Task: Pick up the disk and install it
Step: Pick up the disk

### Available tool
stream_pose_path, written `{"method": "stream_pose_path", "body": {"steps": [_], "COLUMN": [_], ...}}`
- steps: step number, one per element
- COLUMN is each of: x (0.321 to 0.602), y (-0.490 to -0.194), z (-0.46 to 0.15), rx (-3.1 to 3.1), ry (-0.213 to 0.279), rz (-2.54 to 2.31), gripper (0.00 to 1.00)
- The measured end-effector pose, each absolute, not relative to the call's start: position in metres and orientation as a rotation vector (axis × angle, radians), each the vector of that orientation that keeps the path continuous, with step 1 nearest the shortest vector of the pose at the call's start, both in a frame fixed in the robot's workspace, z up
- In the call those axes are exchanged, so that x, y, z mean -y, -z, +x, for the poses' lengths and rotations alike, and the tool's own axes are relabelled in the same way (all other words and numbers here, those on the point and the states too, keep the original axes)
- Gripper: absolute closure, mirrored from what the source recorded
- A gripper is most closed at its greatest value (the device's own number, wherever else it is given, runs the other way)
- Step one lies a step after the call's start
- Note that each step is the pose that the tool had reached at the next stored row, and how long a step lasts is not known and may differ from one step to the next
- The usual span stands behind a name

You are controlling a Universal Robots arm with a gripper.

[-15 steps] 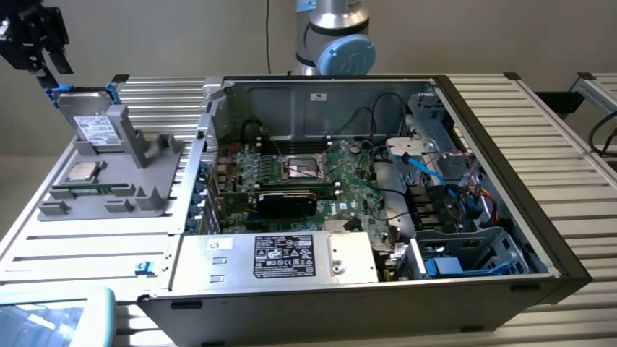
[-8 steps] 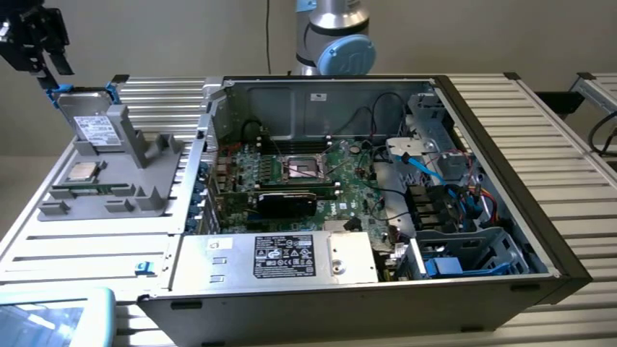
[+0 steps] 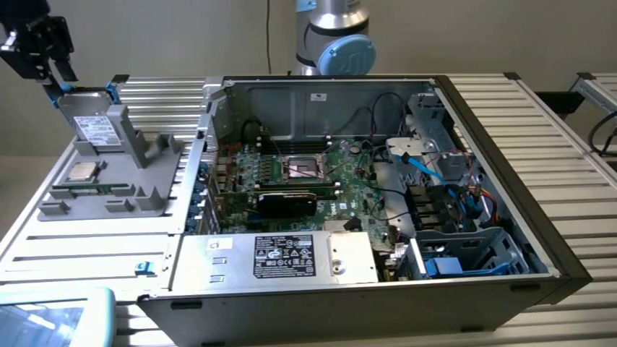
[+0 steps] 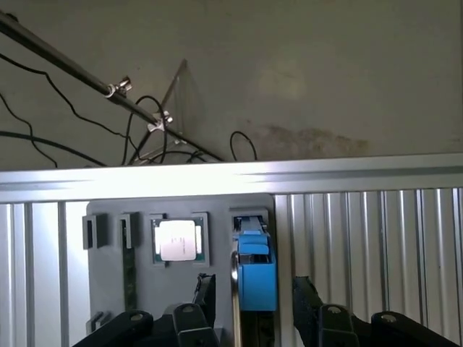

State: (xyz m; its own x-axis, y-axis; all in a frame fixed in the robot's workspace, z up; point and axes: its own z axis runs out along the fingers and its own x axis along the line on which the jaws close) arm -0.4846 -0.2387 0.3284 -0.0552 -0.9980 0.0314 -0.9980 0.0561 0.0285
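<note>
Exterior view: pincer above disk in grey stand, computer beside | wrist view: disk's blue edge between fingers, chip near | pincer: wide apart, holds nothing

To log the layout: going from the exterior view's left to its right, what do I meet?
disk → motherboard → drive cage

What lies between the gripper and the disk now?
Nothing: the stretch is bare. In the wrist view the open gripper stands over the disk, with a clear gap on each side of it.
</note>
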Motion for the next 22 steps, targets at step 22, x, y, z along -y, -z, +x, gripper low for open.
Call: {"method": "stream_pose_path", "body": {"steps": [22], "x": [0.239], "y": [-0.291], "z": [-0.482], "rx": [2.240], "ry": [-0.001], "rz": [2.143], "gripper": [0.45]}}
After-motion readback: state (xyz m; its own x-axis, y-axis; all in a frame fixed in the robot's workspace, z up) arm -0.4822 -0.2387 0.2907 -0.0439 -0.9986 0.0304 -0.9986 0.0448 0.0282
